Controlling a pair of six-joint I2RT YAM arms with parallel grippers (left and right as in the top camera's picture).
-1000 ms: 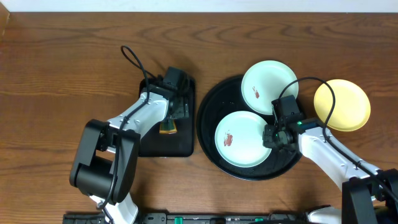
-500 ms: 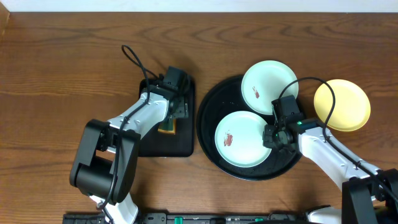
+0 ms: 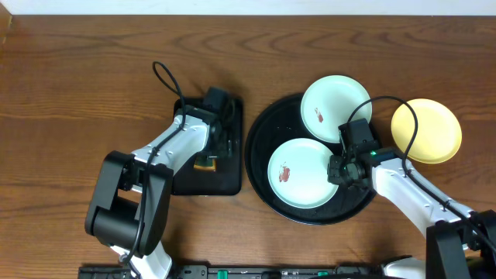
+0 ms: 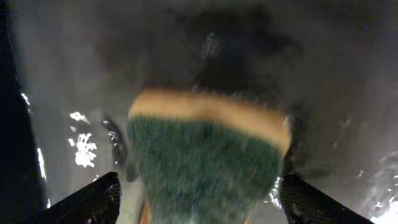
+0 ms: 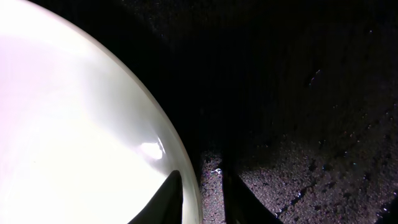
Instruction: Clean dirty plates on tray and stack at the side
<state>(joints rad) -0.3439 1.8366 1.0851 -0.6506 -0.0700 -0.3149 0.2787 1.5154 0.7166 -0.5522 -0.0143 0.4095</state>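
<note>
The round black tray (image 3: pixel 260 143) holds two mint-white plates with red-brown smears: one at the front (image 3: pixel 302 172), one at the back (image 3: pixel 335 107) lying over the rim. The pale yellow plate (image 3: pixel 426 130) sits on the table to the tray's right. My right gripper (image 3: pixel 339 172) is part open around the front plate's right rim; the right wrist view shows one finger over the plate (image 5: pixel 74 124) and one outside it, jaws (image 5: pixel 202 186) narrow, above the tray floor (image 5: pixel 311 93). My left gripper (image 3: pixel 213 147) is open, its fingers (image 4: pixel 199 190) either side of a green-and-yellow sponge (image 4: pixel 205 155).
The sponge (image 3: pixel 204 164) lies in a smaller rectangular black tray (image 3: pixel 186 182) left of the round tray. The table is brown wood. Cables loop over both arms.
My left gripper has moved a little toward the table's front, down over the sponge, hiding more of it. The right arm and the plates have not moved.
</note>
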